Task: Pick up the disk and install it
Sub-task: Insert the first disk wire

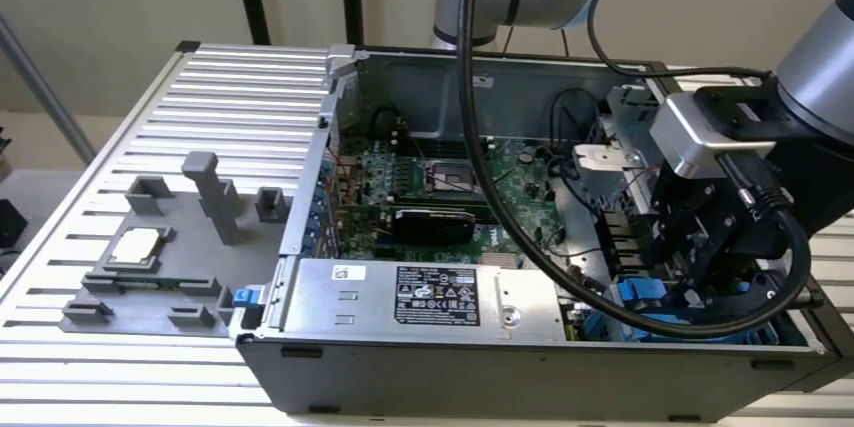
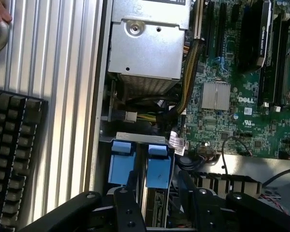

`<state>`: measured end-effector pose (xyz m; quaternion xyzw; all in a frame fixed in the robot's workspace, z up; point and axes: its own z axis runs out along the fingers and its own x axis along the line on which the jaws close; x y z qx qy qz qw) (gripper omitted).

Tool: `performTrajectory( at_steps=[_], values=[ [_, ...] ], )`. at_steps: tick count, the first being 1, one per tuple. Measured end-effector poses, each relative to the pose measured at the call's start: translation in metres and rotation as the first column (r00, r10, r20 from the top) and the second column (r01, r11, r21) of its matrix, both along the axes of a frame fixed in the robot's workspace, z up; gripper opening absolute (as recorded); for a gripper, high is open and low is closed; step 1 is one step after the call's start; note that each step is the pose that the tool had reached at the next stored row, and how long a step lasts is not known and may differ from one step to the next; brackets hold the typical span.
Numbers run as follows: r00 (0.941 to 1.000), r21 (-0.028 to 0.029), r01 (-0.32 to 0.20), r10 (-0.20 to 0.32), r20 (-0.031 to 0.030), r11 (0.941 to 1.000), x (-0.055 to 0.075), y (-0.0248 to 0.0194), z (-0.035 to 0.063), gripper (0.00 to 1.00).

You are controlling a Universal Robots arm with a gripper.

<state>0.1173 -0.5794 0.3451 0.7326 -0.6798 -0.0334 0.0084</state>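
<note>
Pincer (image 2: 157, 186), black and two-fingered, hangs low inside the open case at the exterior view's right. Its fingers (image 2: 130, 193) are spread fairly wide, wider than the blue end that sits between them. A slim gap shows on either side of that end, and no clamping contact can be seen. That blue end belongs to the disk (image 2: 159, 169), a flat silver-grey metal drive framed by a bright blue plastic carrier. It stands on edge in the drive bay at the case's corner, with little more than its carrier end showing. A second blue carrier (image 2: 121, 164) sits in the slot just beside it.

At the exterior view's left, the slatted aluminium desk (image 1: 240, 77) carries a grey plastic fixture tray (image 1: 174, 282) with upright posts. A small square silver CPU chip (image 1: 138, 247) lies flat on the tray.

Beside the tray stands the open grey metal computer case (image 1: 441, 377). Inside it are a green motherboard (image 1: 514, 172) and a black expansion card (image 1: 427, 222). A grey power-supply box with a black printed label (image 1: 427, 297) lies along the near wall, close to the drive bay.

A thick black cable (image 1: 470, 97) drops across the case from above. At the far right, the grey robot arm (image 1: 827, 57) reaches down to the pincer.

In the wrist view, a black keyboard (image 2: 14, 159) lies on the desk outside the case wall.
</note>
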Motion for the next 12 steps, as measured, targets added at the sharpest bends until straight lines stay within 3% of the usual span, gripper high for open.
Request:
performTrajectory(
  at_steps=[12],
  values=[
    [1.0000,0.0001,0.000,0.000,0.0000,1.0000,0.0001,0.0001,0.0001,1.00]
  ],
)
